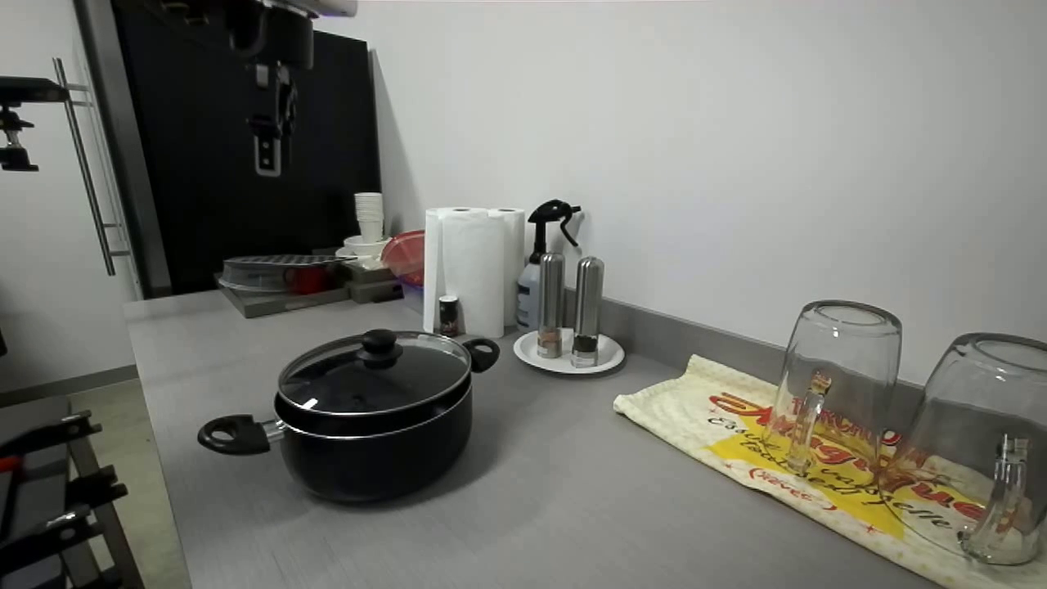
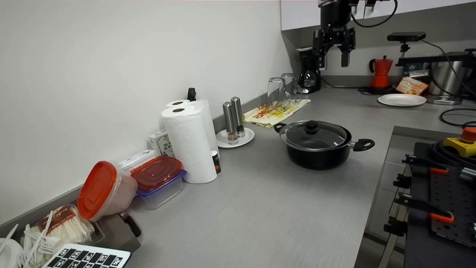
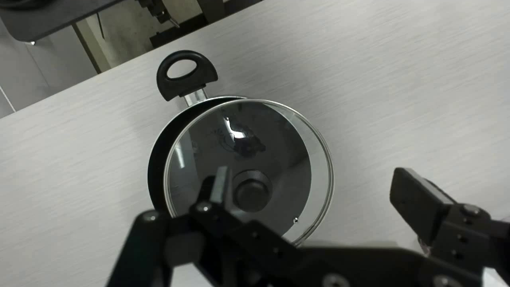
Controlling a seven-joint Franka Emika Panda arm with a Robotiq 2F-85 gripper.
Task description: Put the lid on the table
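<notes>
The lid (image 1: 425, 370) is round and dark see-through, with a metal rim and a black knob. It rests on the black pot (image 1: 380, 462), shifted off centre, in both exterior views (image 2: 297, 136). In the wrist view the lid (image 3: 275, 147) overhangs the pot on one side, and a dark gap of the pot's inside (image 3: 158, 167) shows opposite. The pot stands on the grey table (image 1: 564, 507). My gripper (image 2: 334, 62) is open and empty, high above the table. In the wrist view its fingers (image 3: 312, 177) are wide apart, one appearing beside the knob.
A white plate (image 1: 564, 368) with two metal mills, paper towel rolls (image 1: 470, 274) and a spray bottle stand along the wall. Two glass jugs (image 1: 842, 368) stand on a patterned cloth (image 1: 703, 393). Plastic containers (image 2: 160, 186) stand at the wall. The table's open edge (image 2: 368, 223) is near the pot's handle.
</notes>
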